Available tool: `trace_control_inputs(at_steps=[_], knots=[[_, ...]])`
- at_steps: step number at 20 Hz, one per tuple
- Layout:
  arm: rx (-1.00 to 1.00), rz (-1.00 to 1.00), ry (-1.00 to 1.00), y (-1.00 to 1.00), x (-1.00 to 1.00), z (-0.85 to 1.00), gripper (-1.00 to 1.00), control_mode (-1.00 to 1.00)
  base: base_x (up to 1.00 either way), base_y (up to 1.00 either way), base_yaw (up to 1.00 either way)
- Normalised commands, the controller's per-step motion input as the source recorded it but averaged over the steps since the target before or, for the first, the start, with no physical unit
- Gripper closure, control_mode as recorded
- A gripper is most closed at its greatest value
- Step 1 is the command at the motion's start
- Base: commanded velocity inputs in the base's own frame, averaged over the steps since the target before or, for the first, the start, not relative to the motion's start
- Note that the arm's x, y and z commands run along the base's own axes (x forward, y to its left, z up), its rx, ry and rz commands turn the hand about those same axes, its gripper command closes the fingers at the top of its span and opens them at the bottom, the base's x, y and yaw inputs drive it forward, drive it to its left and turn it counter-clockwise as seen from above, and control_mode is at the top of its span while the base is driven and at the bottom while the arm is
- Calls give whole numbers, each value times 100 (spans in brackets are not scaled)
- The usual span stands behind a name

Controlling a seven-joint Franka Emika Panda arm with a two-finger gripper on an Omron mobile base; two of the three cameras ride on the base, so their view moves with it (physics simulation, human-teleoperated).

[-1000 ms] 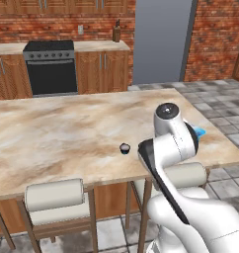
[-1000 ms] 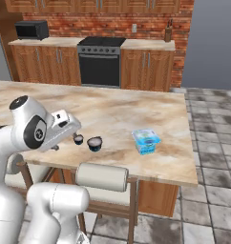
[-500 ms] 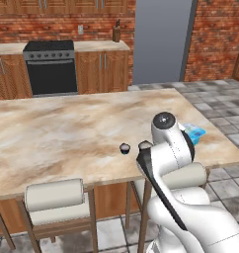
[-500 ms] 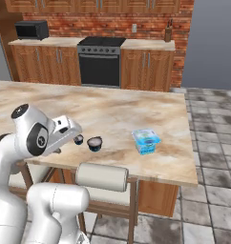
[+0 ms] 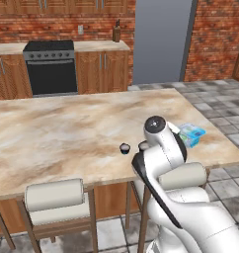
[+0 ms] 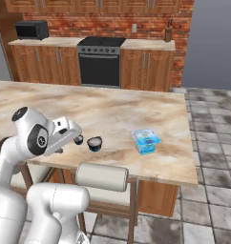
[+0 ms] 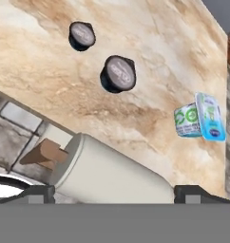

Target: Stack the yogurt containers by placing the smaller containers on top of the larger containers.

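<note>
The arm has sunk lower toward the worktop's (image 6: 136,109) near edge over the last second, its gripper (image 7: 112,192) spread wide and empty. Both dark cups (image 6: 94,143) (image 6: 78,139) sit mid-frame, untouched, the blue tub (image 6: 146,141) well apart rightward; stacking hasn't begun.

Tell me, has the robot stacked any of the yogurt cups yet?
Not yet. Both dark cups, the smaller cup and the bigger cup, sit on the counter, apart from the blue tub. The gripper hovers open near the counter's edge, holding nothing. All the picking up and stacking is left.
</note>
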Motion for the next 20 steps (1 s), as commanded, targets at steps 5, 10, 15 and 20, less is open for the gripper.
trace_control_inputs(at_steps=[5,10,15,20], knots=[[-1,-1,0,0,26,-15,-100,-100,0,0,0],[0,0,-3,0,26,-20,-100,-100,0,0,0],[0,0,-2,0,21,-19,-100,-100,0,0,0],[0,0,0,0,20,-21,-100,-100,0,0,0]])
